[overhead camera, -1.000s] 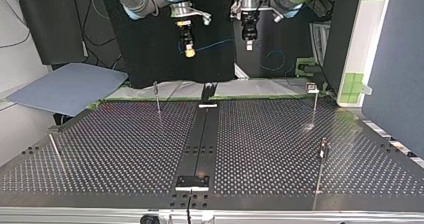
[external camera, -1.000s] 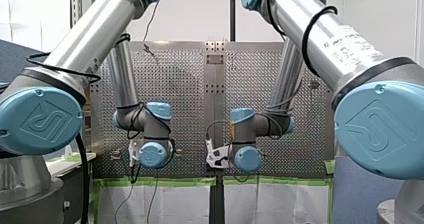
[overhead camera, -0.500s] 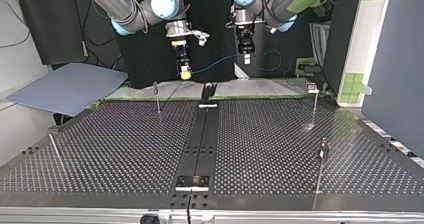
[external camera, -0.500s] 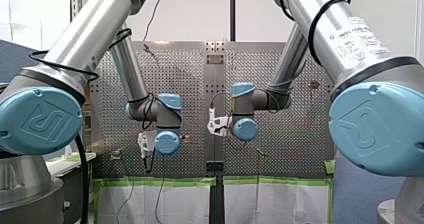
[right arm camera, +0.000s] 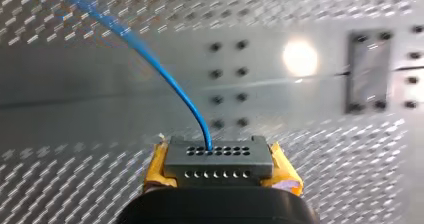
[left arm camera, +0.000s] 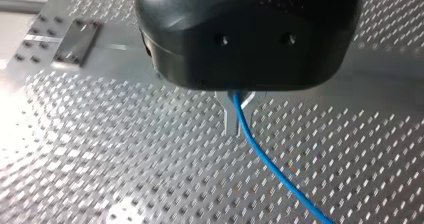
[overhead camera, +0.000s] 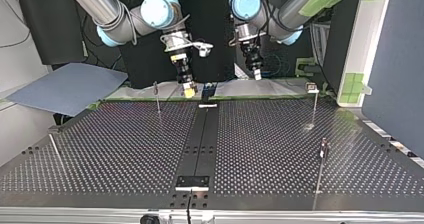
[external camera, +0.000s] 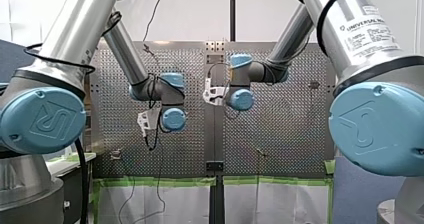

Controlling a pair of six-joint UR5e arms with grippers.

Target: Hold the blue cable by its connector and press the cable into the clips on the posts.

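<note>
In the right wrist view my right gripper [right arm camera: 220, 173] is shut, its yellow pads [right arm camera: 156, 167] clamping a grey connector block [right arm camera: 218, 154]. The blue cable [right arm camera: 167, 79] leaves the connector's top and curves away over the plate. In the left wrist view my left gripper [left arm camera: 235, 115] has its thin metal fingers shut on the blue cable [left arm camera: 272, 171], which trails off below them. In the top view my right gripper [overhead camera: 188, 88] hangs just above the table's far edge, and my left gripper [overhead camera: 256, 74] is a little higher, to its right. Thin posts [overhead camera: 157, 97] [overhead camera: 315, 103] [overhead camera: 322, 156] stand on the plate.
The perforated table [overhead camera: 125, 154] has a dark centre rail [overhead camera: 201, 134] with a bracket [overhead camera: 192, 182] near the front. Another slim post [overhead camera: 55, 151] leans at the top view's left. A grey-blue sheet [overhead camera: 67, 86] lies beyond the table's left corner.
Both arms have reached out and come down toward the table's far edge in the top view, carrying connector and cable. Both grips stayed shut.
</note>
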